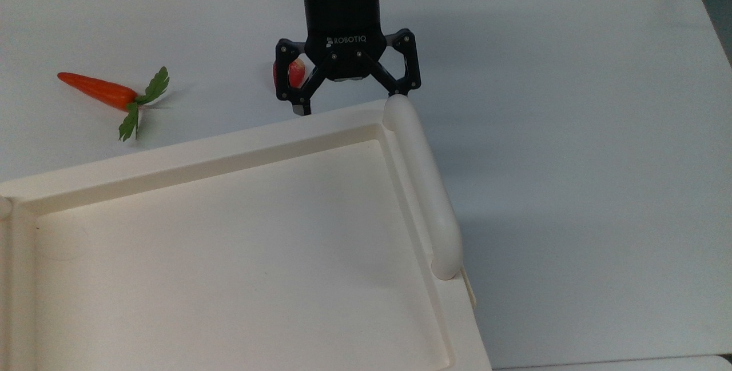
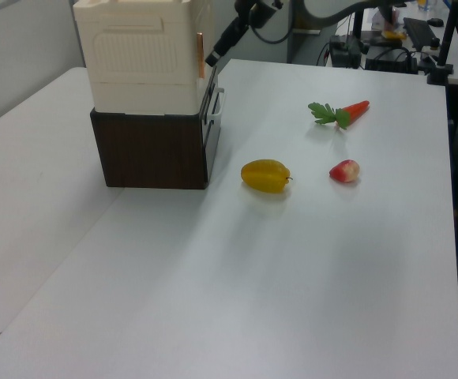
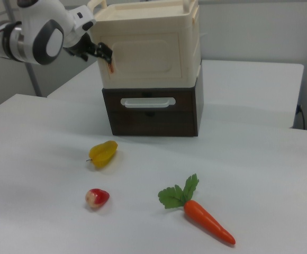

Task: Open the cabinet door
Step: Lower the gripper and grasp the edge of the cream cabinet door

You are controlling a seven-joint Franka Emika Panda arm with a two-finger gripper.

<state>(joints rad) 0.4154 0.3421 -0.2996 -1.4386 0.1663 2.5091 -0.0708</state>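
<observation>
Gripper (image 1: pixel 346 105) hangs over the white worktop (image 1: pixel 572 131) at the far edge of the cream cabinet top (image 1: pixel 229 245) in the top view, fingers (image 1: pixel 301 109) spread wide apart, nothing between them. One fingertip sits just off the cabinet top's rim, the other is right at the rounded end of the thick bar (image 1: pixel 423 188), touching or nearly so, can't tell which. Strawberry (image 1: pixel 295 73) is just behind the fingers on the top view's left, partly hidden by the gripper linkage. Carrot (image 1: pixel 100 91) with green leaves lies well off to the top view's left of the fingers. In the right view the gripper (image 3: pixel 101 53) is at the upper corner of the cream cabinet on the right view's left; the cabinet door (image 3: pixel 148 55) is the flat cream front panel just beside the fingers, looks closed flush, with a small brownish fitting (image 3: pixel 110 66) on its edge just below the fingertips. Dark brown drawer unit (image 3: pixel 153 114) with a white handle sits under the cream cabinet, below the fingers. In the left view the gripper (image 2: pixel 213 58) is close to the cabinet's upper front edge next to the brownish strip (image 2: pixel 200 54). Yellow starfruit (image 2: pixel 265 175) lies on the worktop, well apart from the fingers, in front of the drawer.
</observation>
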